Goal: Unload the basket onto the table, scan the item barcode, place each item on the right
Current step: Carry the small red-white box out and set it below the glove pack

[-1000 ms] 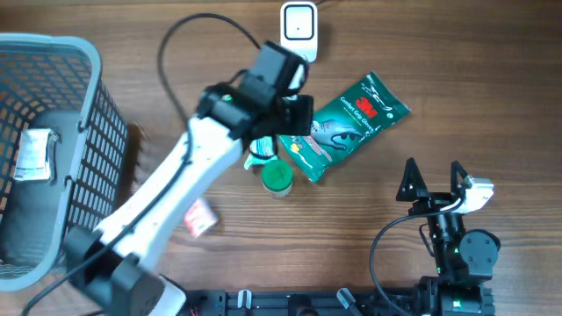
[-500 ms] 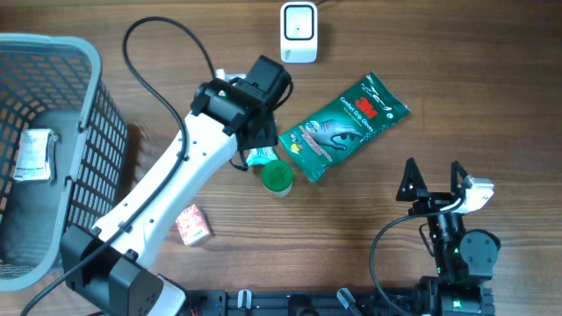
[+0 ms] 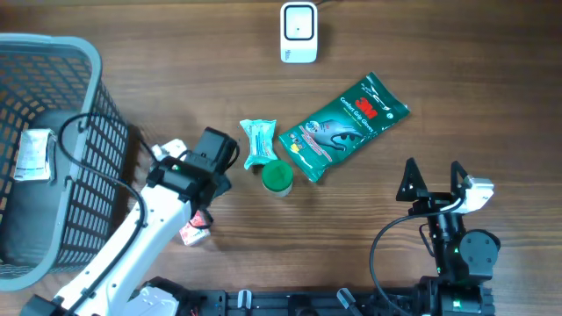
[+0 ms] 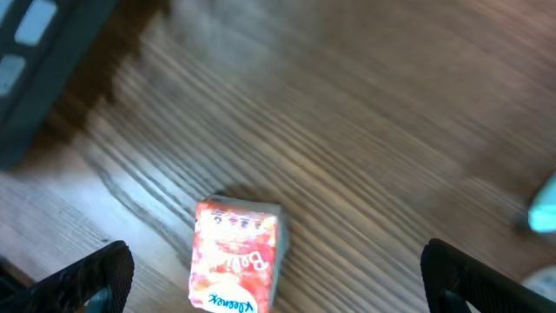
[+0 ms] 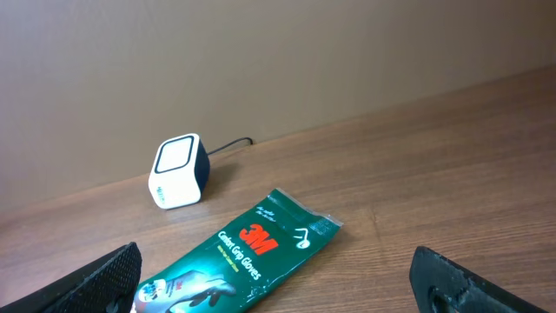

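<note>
The left pincer [image 4: 282, 280], released wide, hovers over the red tissue packet [image 4: 236, 252] on the bench [image 3: 474, 53], seemingly lined up to grasp it for the barcode scanner [image 3: 299, 32].

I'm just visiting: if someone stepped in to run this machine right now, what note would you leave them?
The left fingers are open, empty, above the red packet. The right fingers are open, empty, off to the side. The scanner sits at the far edge of the table; the glove pack, teal packet and green-lidded item lie mid-table. Done: nothing visibly scanned. Left: lift an item, show its barcode to the scanner.
</note>
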